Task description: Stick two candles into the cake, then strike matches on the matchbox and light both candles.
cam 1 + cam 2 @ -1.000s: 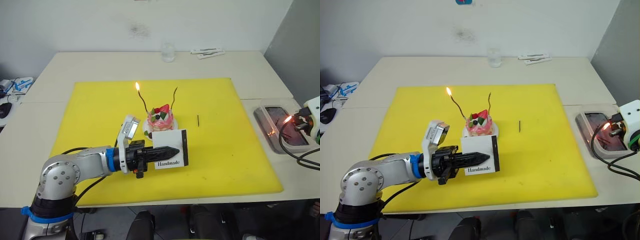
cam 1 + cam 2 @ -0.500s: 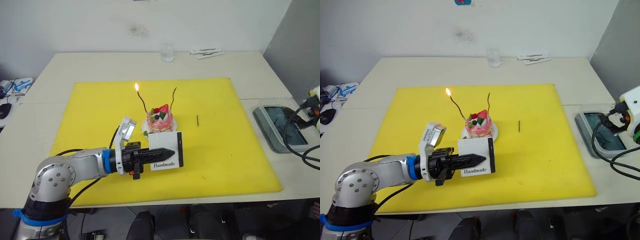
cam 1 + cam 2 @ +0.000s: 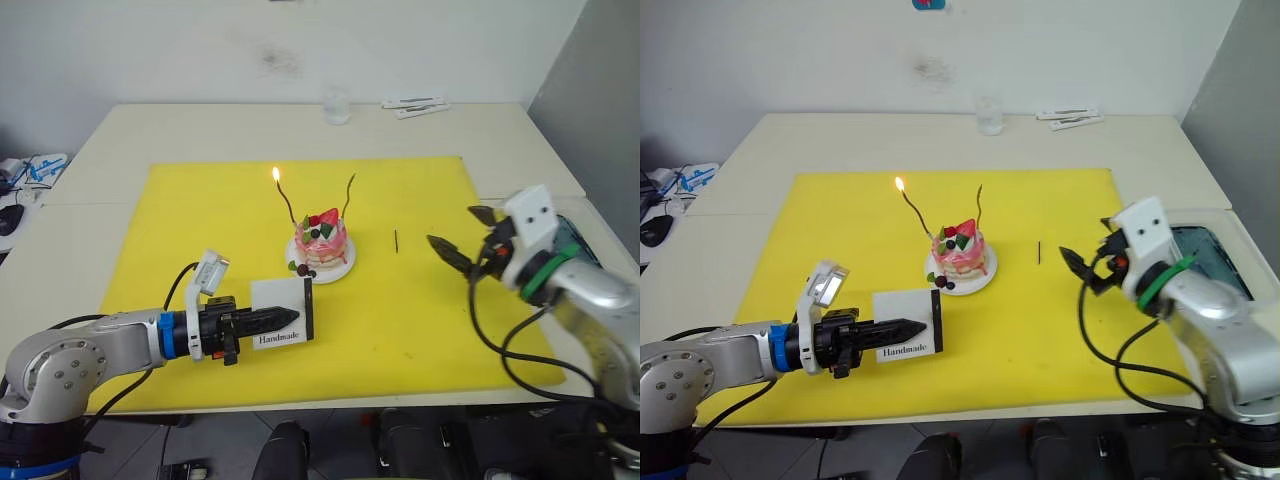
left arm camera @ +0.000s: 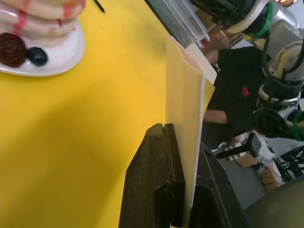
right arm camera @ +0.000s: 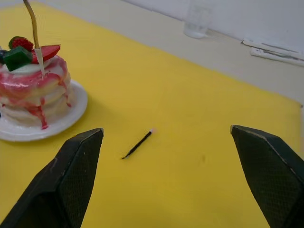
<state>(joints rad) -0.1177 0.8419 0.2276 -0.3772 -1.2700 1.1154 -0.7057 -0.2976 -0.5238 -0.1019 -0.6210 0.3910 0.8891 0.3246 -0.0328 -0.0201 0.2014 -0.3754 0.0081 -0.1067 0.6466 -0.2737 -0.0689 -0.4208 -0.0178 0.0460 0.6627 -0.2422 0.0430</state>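
Note:
The pink-and-white cake (image 3: 320,243) sits on its white plate (image 3: 345,266) in the middle of the yellow mat. Two wavy candles stand in it. The left candle (image 3: 287,206) burns with a small flame and the right candle (image 3: 349,195) is unlit. One black match (image 3: 396,241) lies on the mat to the right of the cake. My left gripper (image 3: 292,317) is shut on the white matchbox (image 3: 282,325), holding it upright in front of the cake. My right gripper (image 3: 450,225) hovers open and empty just right of the match (image 5: 137,144).
A yellow mat (image 3: 200,220) covers most of the table. A glass (image 3: 336,104) and white packets (image 3: 415,105) stand at the far edge. A grey tray (image 3: 578,236) lies off the mat on the right, partly behind my right arm.
My right arm swung in from the tray to the mat beside the match, and the flame at its fingers is gone. My left gripper drew the matchbox back toward the front left.

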